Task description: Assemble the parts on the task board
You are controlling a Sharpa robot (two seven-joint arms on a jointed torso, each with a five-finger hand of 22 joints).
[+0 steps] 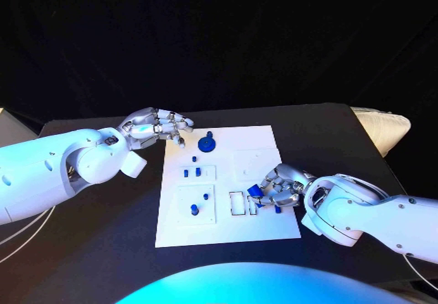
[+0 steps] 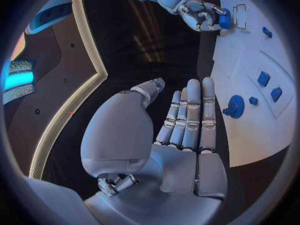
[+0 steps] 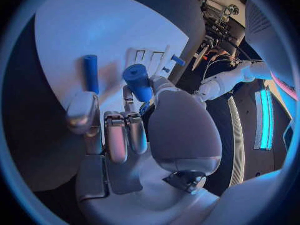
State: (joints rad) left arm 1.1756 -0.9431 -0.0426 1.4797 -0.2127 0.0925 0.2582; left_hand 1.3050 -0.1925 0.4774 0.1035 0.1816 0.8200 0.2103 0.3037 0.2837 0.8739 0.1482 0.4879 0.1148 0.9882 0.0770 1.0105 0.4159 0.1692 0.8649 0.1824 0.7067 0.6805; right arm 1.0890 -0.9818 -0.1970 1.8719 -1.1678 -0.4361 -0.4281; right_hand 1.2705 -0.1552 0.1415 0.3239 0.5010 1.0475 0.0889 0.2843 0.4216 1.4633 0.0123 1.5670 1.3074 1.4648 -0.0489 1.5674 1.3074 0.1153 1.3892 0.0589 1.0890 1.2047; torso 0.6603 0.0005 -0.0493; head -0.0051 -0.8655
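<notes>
The white task board (image 1: 260, 142) lies in the middle of the black table. My right hand (image 1: 281, 187) is over the board's right edge and pinches a blue cylindrical part (image 3: 139, 82), also seen as a blue part (image 1: 256, 192) beside the rectangular slots (image 1: 237, 203). Another blue peg (image 3: 91, 73) lies on the board just past its fingers (image 3: 117, 135). My left hand (image 1: 157, 125) hovers off the board's far left corner, fingers stretched out and holding nothing (image 2: 186, 120). A blue gear (image 1: 207, 144) sits near it. Small blue parts (image 1: 192, 171) stand in the left panels.
Two more small blue parts (image 1: 194, 208) sit in the lower left panel of the board. A white padded object (image 1: 380, 123) lies at the table's far right corner. Bare black table (image 1: 109, 221) extends left of the board.
</notes>
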